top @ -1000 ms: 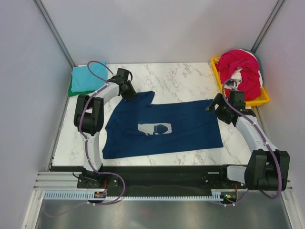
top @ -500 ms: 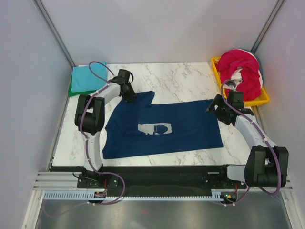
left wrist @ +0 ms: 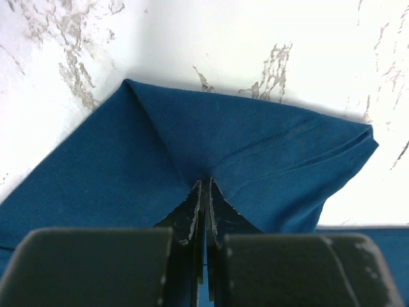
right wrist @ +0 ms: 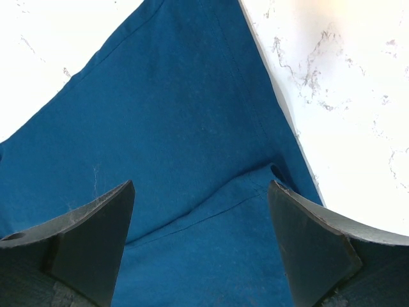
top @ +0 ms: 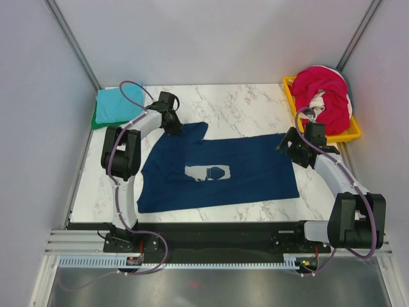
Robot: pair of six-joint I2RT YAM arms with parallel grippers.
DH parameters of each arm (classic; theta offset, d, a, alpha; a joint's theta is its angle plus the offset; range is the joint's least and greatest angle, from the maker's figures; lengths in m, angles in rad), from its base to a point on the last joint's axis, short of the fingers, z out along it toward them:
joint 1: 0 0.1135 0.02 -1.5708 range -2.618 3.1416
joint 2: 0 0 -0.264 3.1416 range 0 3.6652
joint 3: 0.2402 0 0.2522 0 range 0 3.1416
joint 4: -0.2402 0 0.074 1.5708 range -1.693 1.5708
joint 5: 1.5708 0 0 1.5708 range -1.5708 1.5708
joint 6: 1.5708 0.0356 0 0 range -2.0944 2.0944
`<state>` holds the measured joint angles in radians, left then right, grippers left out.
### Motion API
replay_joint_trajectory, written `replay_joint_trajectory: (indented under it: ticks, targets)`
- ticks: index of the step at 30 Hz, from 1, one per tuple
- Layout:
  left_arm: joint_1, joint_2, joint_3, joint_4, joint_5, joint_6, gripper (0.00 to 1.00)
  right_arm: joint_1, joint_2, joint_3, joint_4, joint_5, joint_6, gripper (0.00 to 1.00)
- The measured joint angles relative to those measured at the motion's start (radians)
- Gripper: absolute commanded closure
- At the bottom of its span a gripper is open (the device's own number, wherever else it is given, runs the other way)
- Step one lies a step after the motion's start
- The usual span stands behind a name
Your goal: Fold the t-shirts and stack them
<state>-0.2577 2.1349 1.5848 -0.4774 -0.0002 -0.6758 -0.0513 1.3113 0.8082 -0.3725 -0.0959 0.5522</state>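
Navy t-shirt (top: 217, 173) flat, fold at the grasp stage, I'd say. Left gripper (left wrist: 204, 192) pinches its far sleeve; right gripper (right wrist: 199, 192) gapes above the opposite far corner. Next: right drops and clamps.

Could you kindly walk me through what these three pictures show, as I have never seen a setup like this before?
These are two robot arms bolted at the near edge of a marble table. The wide picture looks down from above and behind them; the other two come from a camera on each wrist, looking past that arm's own fingers. A navy t-shirt lies spread out in the middle. The left gripper is shut, pinching the cloth at a far corner. The right gripper is open, its fingers wide apart over the shirt's opposite side. At the far left a folded teal t-shirt sits on a green t-shirt. At the far right a yellow tray holds a magenta-red t-shirt and a white t-shirt, bundled together.
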Motion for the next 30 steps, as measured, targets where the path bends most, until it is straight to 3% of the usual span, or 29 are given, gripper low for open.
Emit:
replay_joint_trajectory:
  ticks: [12,13,15,16,19,30]
  targets:
    - [0.0,-0.069,0.039,-0.025,0.0,0.021,0.98,0.0,0.001,0.0,0.002,0.0,0.001,0.07]
    - [0.0,-0.087,0.039,-0.028,0.0,0.024,0.95,0.0,0.004,0.001,0.003,0.0,0.002,0.07]
    - [0.0,-0.114,0.039,-0.031,0.0,0.033,0.77,0.0,0.017,0.008,0.005,0.0,0.005,0.07]
    - [0.0,-0.125,0.039,-0.031,-0.002,0.039,0.59,0.0,0.027,0.013,0.006,0.0,0.008,0.07]
    - [-0.001,-0.137,0.039,-0.032,-0.007,0.056,0.48,0.0,0.045,0.025,0.008,0.0,0.012,0.07]
    - [-0.004,-0.003,0.039,-0.053,-0.005,0.057,0.52,0.0,0.045,0.023,0.018,0.008,0.012,0.07]
